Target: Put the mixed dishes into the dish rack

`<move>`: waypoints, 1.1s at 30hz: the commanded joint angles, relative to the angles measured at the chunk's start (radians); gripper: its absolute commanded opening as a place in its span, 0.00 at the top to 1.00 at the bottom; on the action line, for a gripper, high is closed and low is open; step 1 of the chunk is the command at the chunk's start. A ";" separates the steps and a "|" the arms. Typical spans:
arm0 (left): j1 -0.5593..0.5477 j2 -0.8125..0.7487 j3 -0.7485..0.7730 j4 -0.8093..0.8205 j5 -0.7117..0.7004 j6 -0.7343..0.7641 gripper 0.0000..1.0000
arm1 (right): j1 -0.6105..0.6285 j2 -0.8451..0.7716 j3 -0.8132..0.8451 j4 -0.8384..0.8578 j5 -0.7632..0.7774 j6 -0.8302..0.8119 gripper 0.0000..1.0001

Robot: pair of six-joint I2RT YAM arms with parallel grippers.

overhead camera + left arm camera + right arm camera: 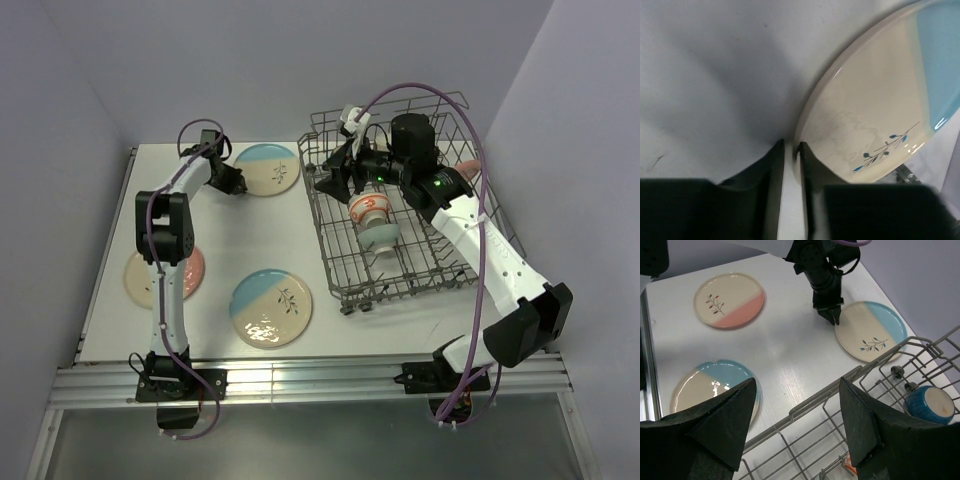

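Nearest, at about six o'clock on the white table (pixel 225 232), the near blue plate (pixel 271 306) lies flat, its cream half toward the arms and a leaf sprig on it. At its ten o'clock the pink plate (pixel 730 301) also lies flat, partly covered in the top view by the left arm. Over at three o'clock the dish rack (pixel 326 235) fills the right side of the table, a grey wire basket with upright tines. Inside it, toward the middle, the orange-red bowl (pixel 371 207) stands on edge among the tines, and the pale teal bowl (pixel 381 236) sits touching it at its six o'clock. A dark-blue mug (pixel 930 406) rests in the rack with a round cream end turned upward. The right gripper (pixel 796 387) hangs above the rack's far left part, its jaws wide apart with nothing between them. Farthest, at twelve o'clock, the far blue plate (pixel 267 168) lies on the table just left of the rack. The left gripper (pixel 791 149) is down at that plate's eight o'clock rim, its fingers (pixel 772 170) a thin slit apart, the right one against the rim; whether they pinch the plate I cannot tell.
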State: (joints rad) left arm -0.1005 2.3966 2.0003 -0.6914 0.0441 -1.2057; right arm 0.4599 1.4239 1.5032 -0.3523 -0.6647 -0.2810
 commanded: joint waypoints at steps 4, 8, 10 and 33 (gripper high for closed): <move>-0.001 0.038 -0.040 -0.028 -0.015 0.012 1.00 | 0.000 -0.008 0.006 -0.005 -0.078 -0.053 0.26; 0.022 -0.068 -0.179 0.025 -0.016 0.037 1.00 | 0.040 0.013 0.025 -0.153 -0.113 -0.275 0.25; 0.045 -0.167 -0.312 0.056 -0.007 0.040 1.00 | 0.091 0.026 0.041 -0.297 -0.098 -0.516 0.25; 0.165 -0.820 -0.893 0.084 0.330 0.253 1.00 | 0.534 0.561 0.112 0.131 0.502 -0.796 0.14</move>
State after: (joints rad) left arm 0.0544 1.6539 1.1107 -0.6296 0.2737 -0.9783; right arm 0.9928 1.9835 1.5387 -0.3504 -0.2356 -1.1492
